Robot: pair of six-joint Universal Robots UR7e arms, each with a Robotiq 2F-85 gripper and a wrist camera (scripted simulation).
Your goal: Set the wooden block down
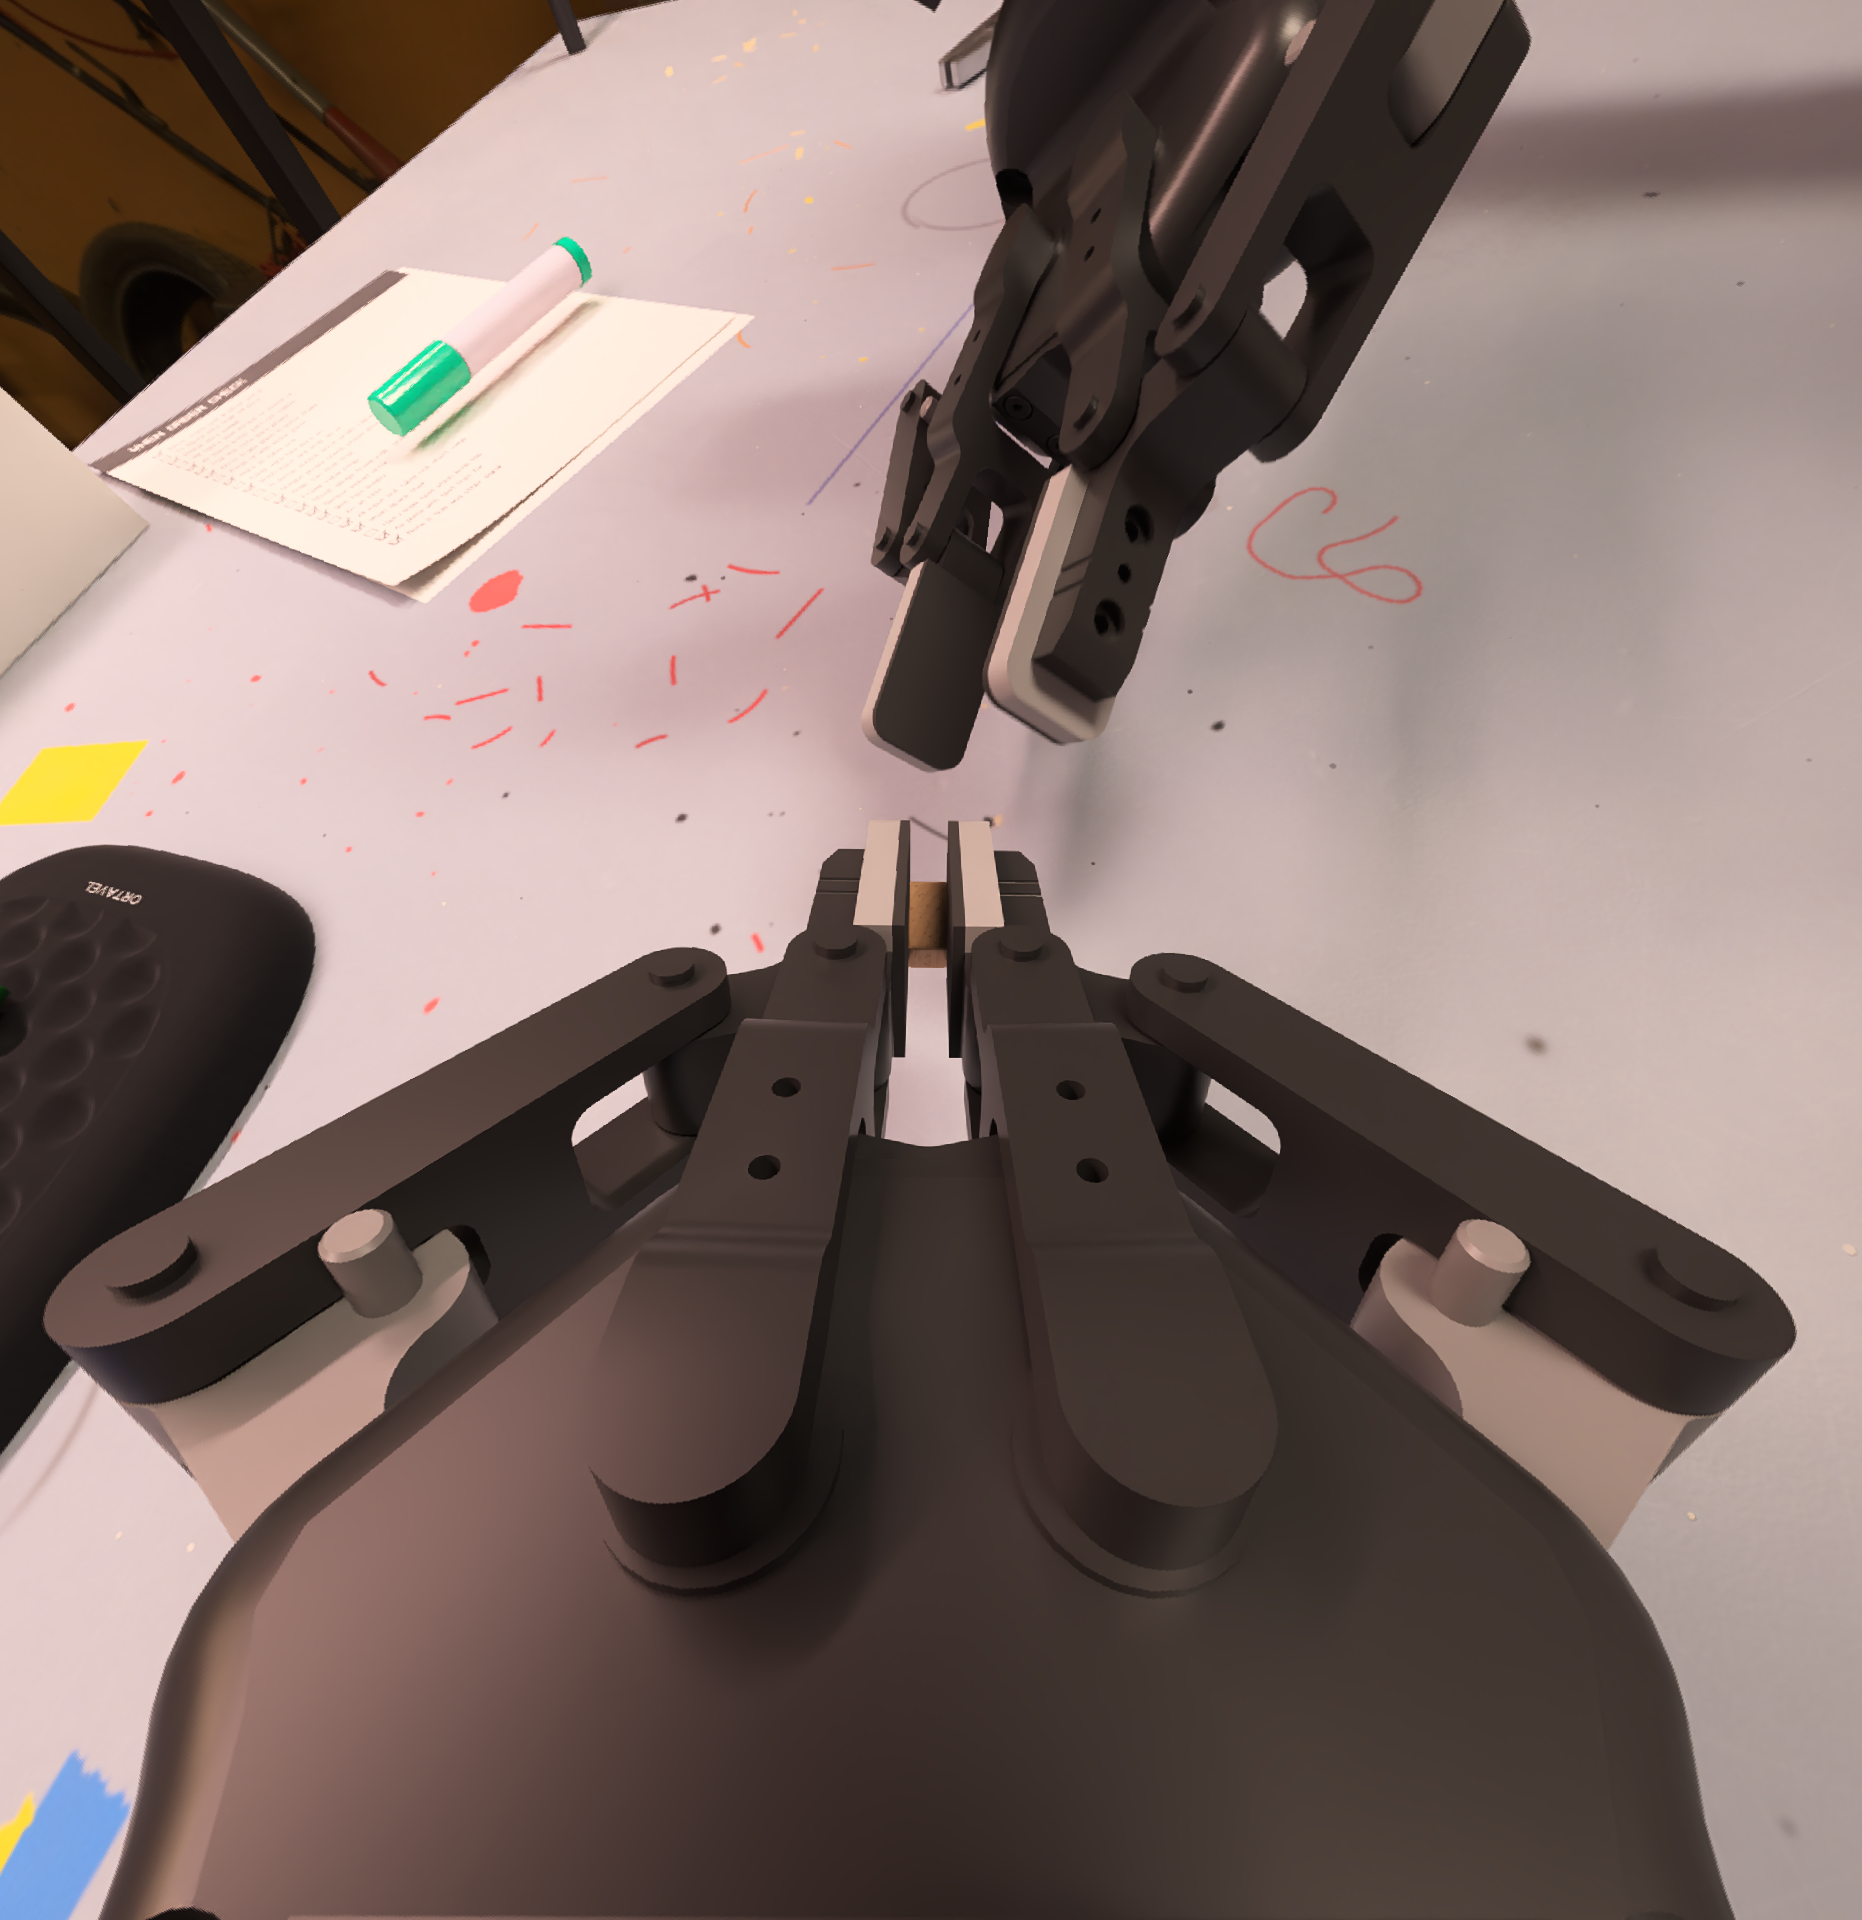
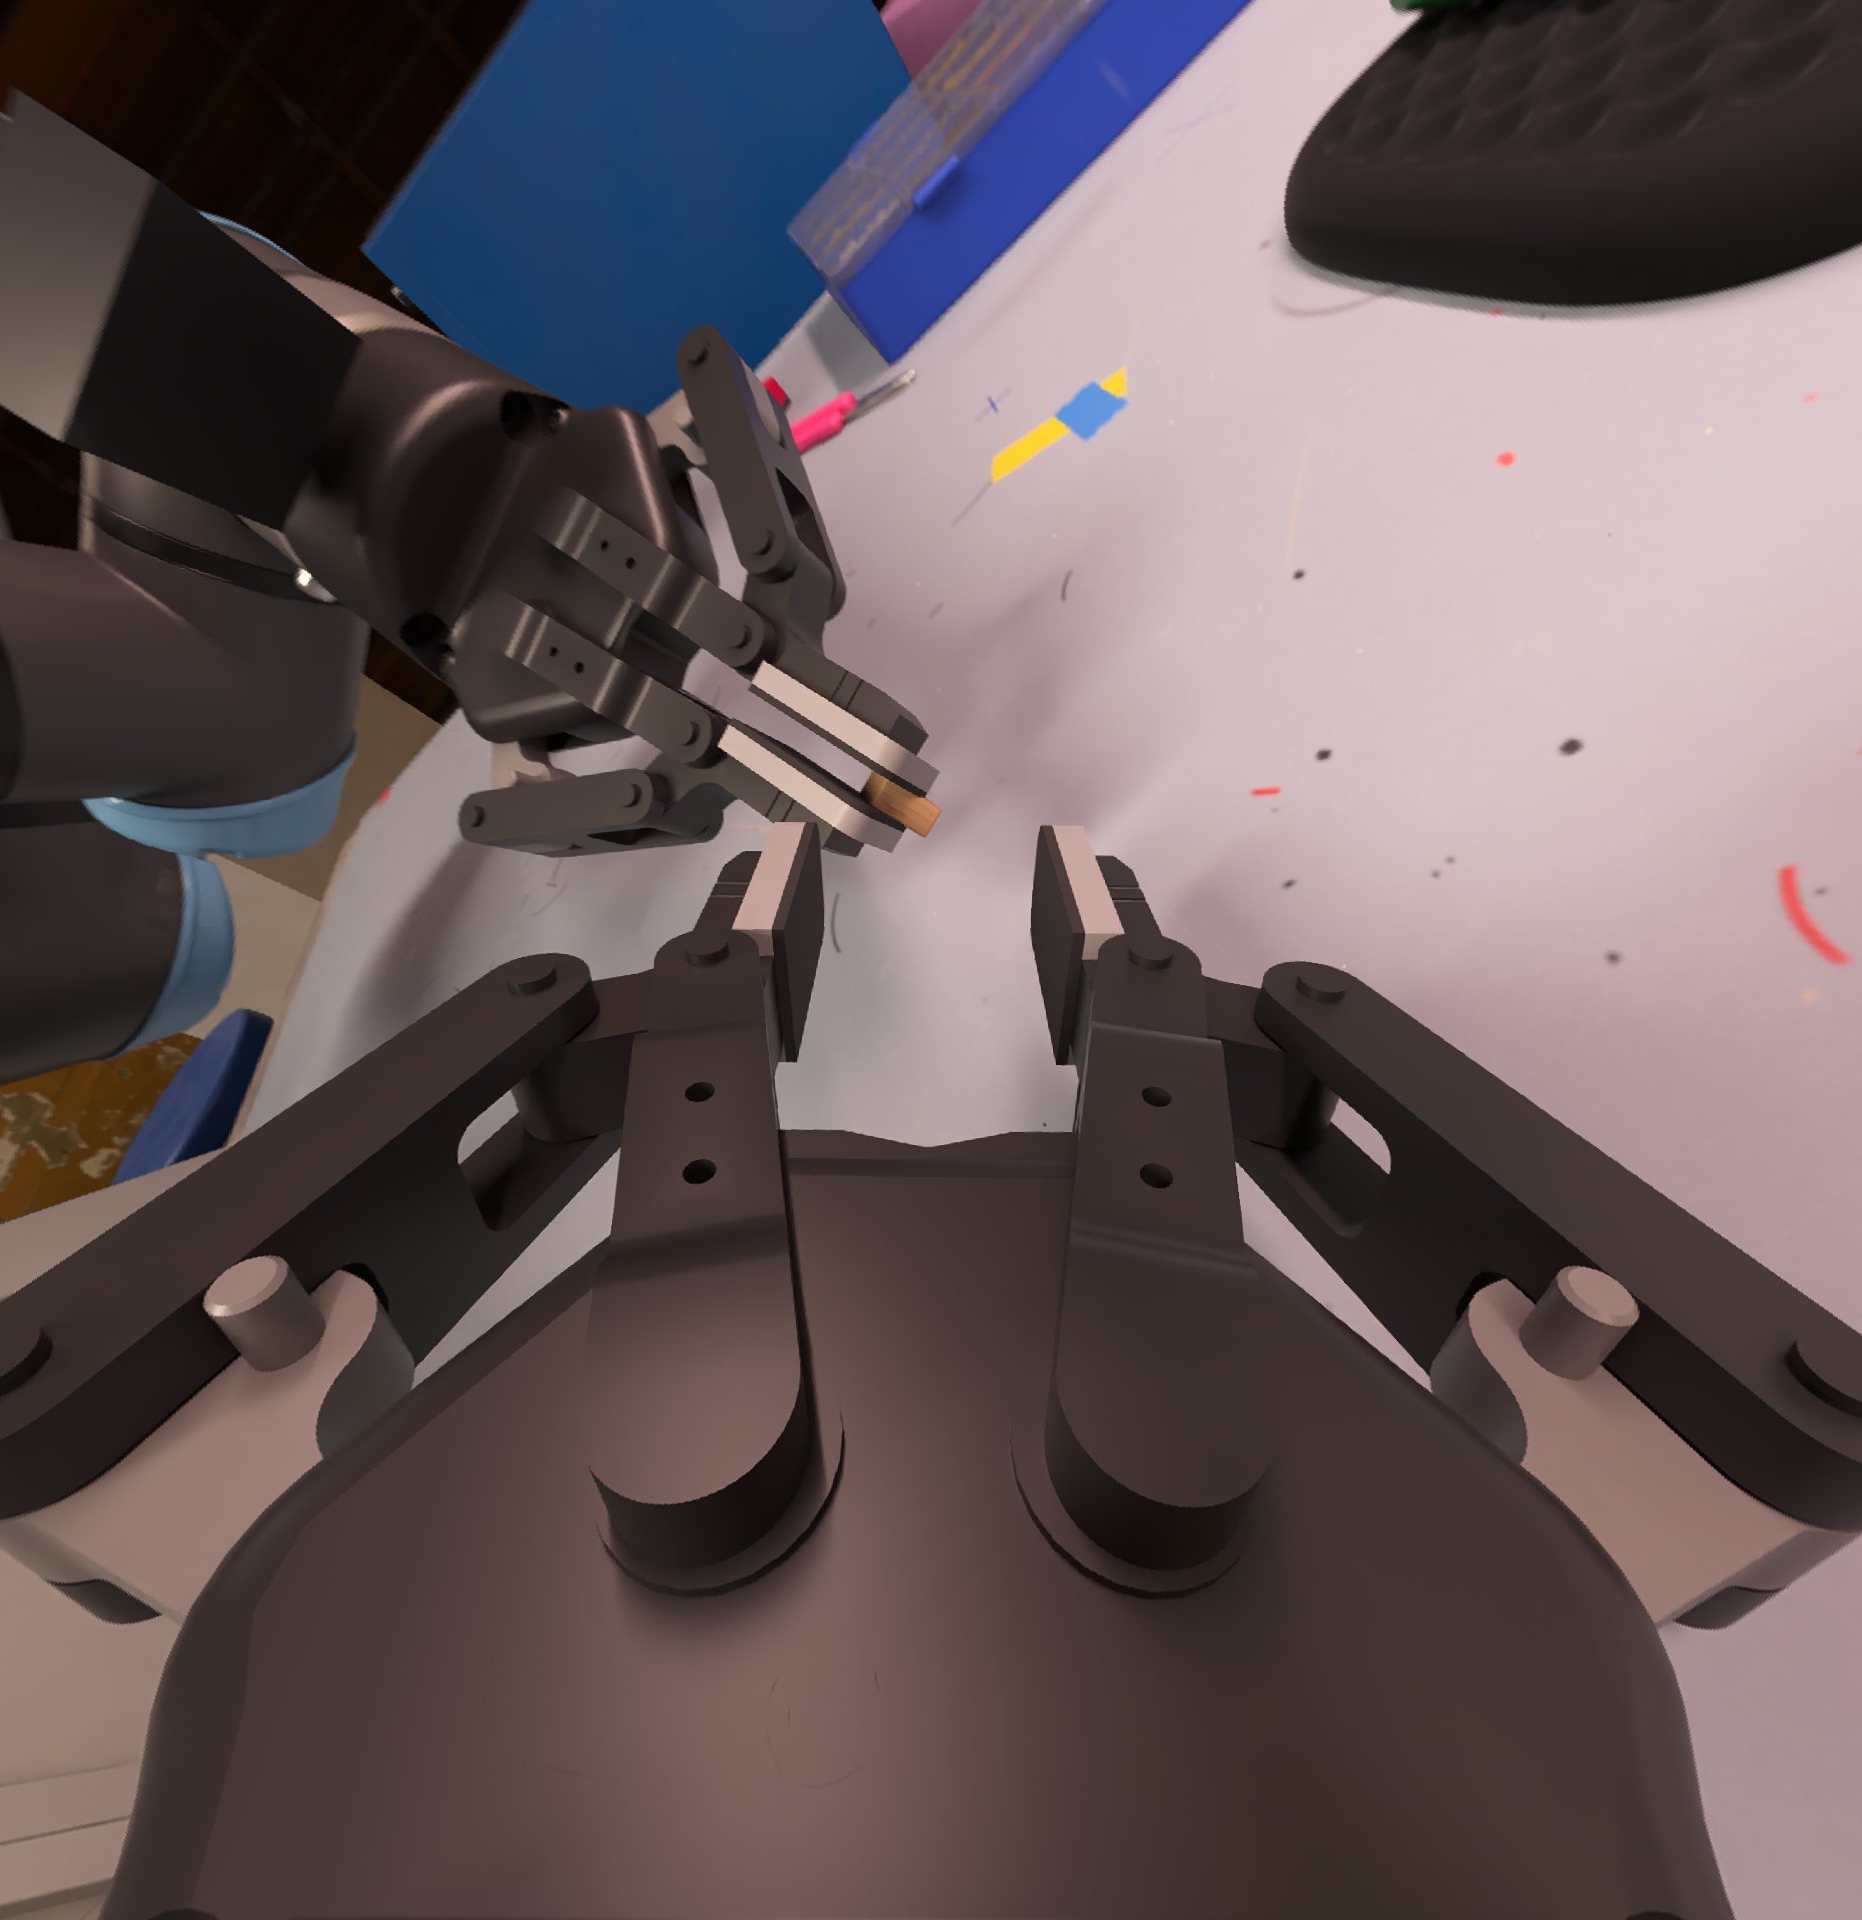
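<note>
While the left gripper point(image 1: 928, 871) clamps the wooden block point(image 1: 927, 923) above the table point(image 1: 1426, 935), early release risks a bounce toward the empty, spread right gripper point(image 2: 919, 873).

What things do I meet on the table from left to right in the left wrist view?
black pad → yellow square → green marker on the paper sheet → wooden block in the left gripper → right gripper → red scribble

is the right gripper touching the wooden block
Apart: the right wrist view shows the right gripper open, with the wooden block beyond its tips in the left gripper.
</note>
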